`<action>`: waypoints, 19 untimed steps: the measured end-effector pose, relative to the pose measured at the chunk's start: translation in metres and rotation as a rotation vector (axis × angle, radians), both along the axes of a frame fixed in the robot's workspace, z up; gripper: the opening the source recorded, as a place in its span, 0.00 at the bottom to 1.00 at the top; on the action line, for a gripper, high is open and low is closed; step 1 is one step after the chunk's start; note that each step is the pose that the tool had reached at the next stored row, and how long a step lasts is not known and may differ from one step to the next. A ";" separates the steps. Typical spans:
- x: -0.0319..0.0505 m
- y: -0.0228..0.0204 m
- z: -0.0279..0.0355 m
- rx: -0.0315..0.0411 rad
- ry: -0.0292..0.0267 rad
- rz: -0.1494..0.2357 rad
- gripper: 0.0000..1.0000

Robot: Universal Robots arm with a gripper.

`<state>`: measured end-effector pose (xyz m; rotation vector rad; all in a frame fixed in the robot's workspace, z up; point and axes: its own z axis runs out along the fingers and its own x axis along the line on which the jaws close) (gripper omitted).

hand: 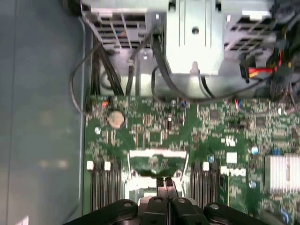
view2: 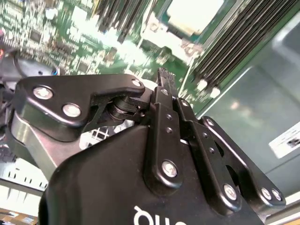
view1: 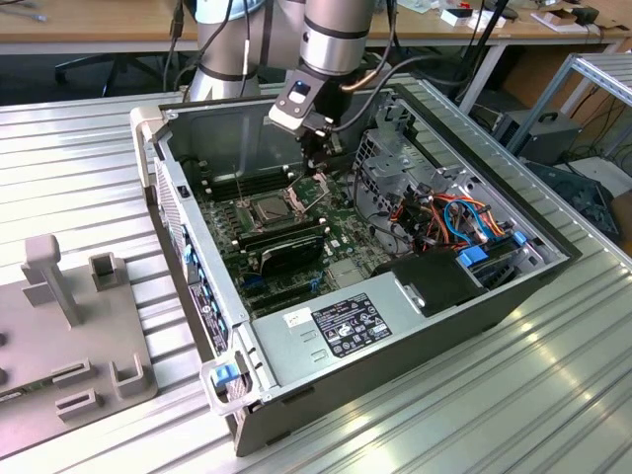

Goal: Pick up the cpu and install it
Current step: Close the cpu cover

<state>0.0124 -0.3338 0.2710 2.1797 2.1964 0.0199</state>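
The cpu [view1: 269,208] is a grey square lying flat in the socket on the green motherboard [view1: 341,222] inside the open computer case [view1: 395,336]. In the second wrist view the cpu [view2: 194,14] shows as a pale square beyond the fingertips. My gripper [view1: 318,174] hangs inside the case just past the socket, on the exterior view's right of the cpu, beside the raised metal socket frame [view1: 301,188]. Its black fingers [view2: 164,82] are pressed together with nothing visible between them. In the first wrist view my gripper [hand: 166,183] sits at the socket frame's [hand: 157,161] edge.
Memory slots [hand: 104,185] flank the socket. A drive cage [view1: 390,148] with loose black cables [hand: 161,77] stands close by the gripper, on the exterior view's right of it. Orange and blue cables [view1: 454,222] fill the case's right end in the exterior view. A grey fixture [view1: 69,326] sits at the exterior view's left.
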 end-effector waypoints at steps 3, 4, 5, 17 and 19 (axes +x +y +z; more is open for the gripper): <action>0.0158 0.0000 -0.0003 0.0003 -0.0001 0.000 0.11; 0.0194 0.0000 -0.0003 0.0002 0.0000 0.000 0.11; 0.0256 0.0000 -0.0004 0.0002 -0.0001 0.000 0.11; 0.0427 0.0000 -0.0067 0.0000 0.0022 0.000 0.11; 0.0431 0.0000 -0.0097 -0.0001 0.0022 0.000 0.11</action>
